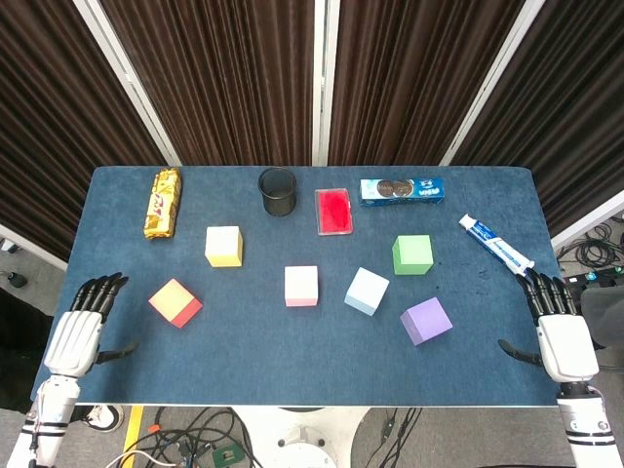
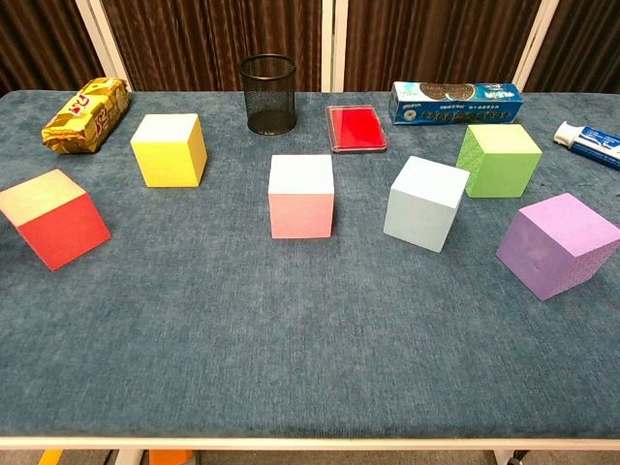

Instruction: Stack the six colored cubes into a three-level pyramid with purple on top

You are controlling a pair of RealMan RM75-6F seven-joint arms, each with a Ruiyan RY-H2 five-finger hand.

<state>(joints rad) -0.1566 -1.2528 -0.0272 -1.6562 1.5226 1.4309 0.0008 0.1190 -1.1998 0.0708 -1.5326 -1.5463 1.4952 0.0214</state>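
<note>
Across the blue felt table (image 1: pixel 127 205), your empty, spread right hand (image 1: pixel 563 331) sits lower right, nearest the toothpaste tube; your left hand (image 1: pixel 80 327) lies equally slack lower left.

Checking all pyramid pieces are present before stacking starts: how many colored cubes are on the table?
6, all separate, none stacked: red cube front left, yellow cube behind it, pink cube center, light blue cube beside it, green cube right, purple cube front right. None appear hidden.
</note>
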